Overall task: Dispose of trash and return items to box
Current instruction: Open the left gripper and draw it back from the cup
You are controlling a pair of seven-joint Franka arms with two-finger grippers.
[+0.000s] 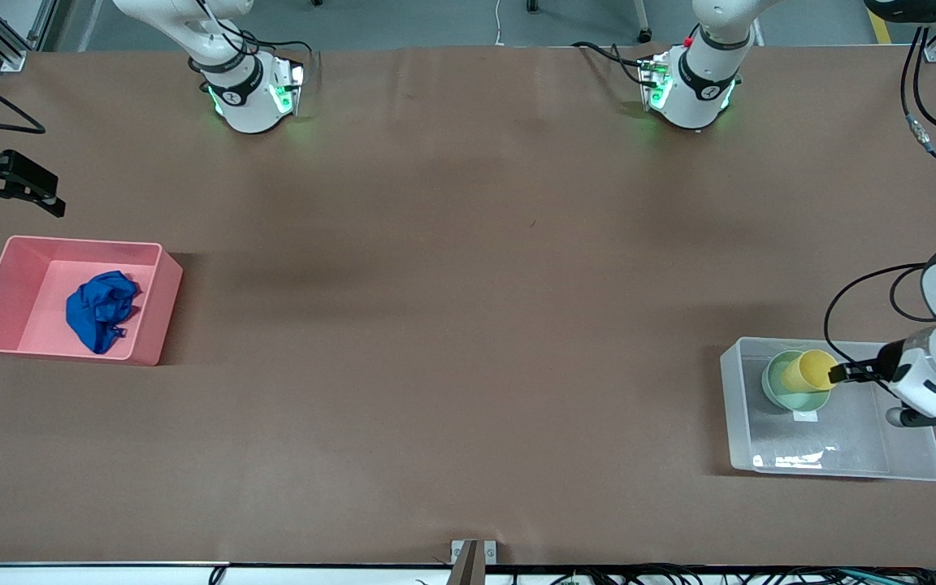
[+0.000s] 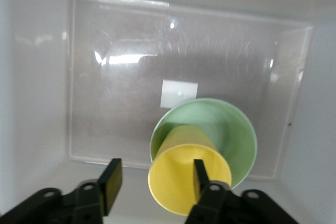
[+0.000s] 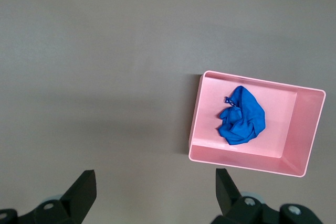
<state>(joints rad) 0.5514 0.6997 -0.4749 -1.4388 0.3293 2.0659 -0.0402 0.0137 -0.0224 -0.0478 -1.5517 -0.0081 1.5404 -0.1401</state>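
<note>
The yellow cup (image 1: 809,370) leans tilted inside the mint-green bowl (image 1: 785,392), and both sit in the clear box (image 1: 834,465) at the left arm's end of the table. My left gripper (image 1: 840,374) is at the cup's rim and open. In the left wrist view one of its fingers (image 2: 199,170) reaches inside the yellow cup (image 2: 181,182) and the other stands well clear of it, over the box (image 2: 121,103) and beside the bowl (image 2: 233,129). The blue trash (image 1: 101,309) lies in the pink bin (image 1: 5,284). My right gripper (image 1: 37,191) waits open above the table near that bin.
A white sticker (image 2: 179,93) marks the box's base. The right wrist view looks down on the pink bin (image 3: 310,129) with the trash (image 3: 241,116) in it and on bare brown table under the right gripper (image 3: 155,182).
</note>
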